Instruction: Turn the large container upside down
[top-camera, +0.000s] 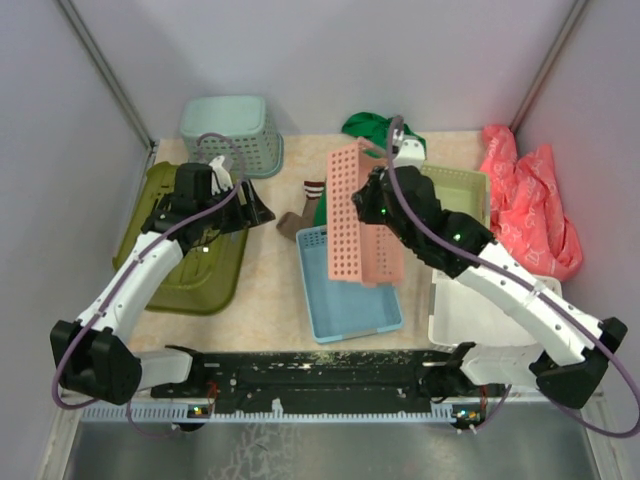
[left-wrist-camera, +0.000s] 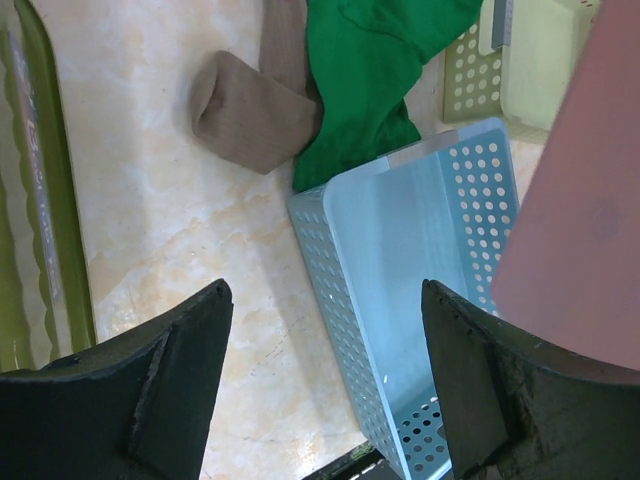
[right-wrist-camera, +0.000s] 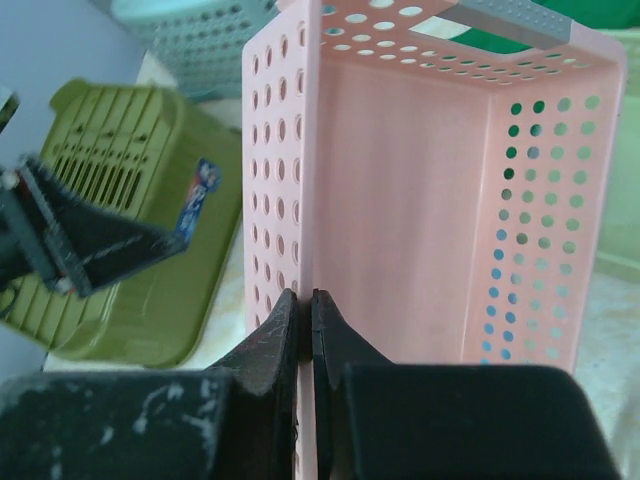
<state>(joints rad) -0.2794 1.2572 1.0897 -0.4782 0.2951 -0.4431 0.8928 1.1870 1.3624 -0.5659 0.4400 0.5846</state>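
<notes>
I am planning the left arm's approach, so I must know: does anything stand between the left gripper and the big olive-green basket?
Nothing visible does. The open left gripper hangs by the right edge of the olive-green basket, with no object between them. The pink tray, pinched upright by the right gripper, stands farther right, apart from the basket.

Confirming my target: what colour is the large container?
The large container is olive green; top external view shows it best.

The left arm (top-camera: 140, 275) covers much of the large container (top-camera: 210, 285), whose label (right-wrist-camera: 200, 192) is blurred beyond reading; the raised pink tray (top-camera: 360, 215) screens the far end of the blue tray (top-camera: 350, 312).
</notes>
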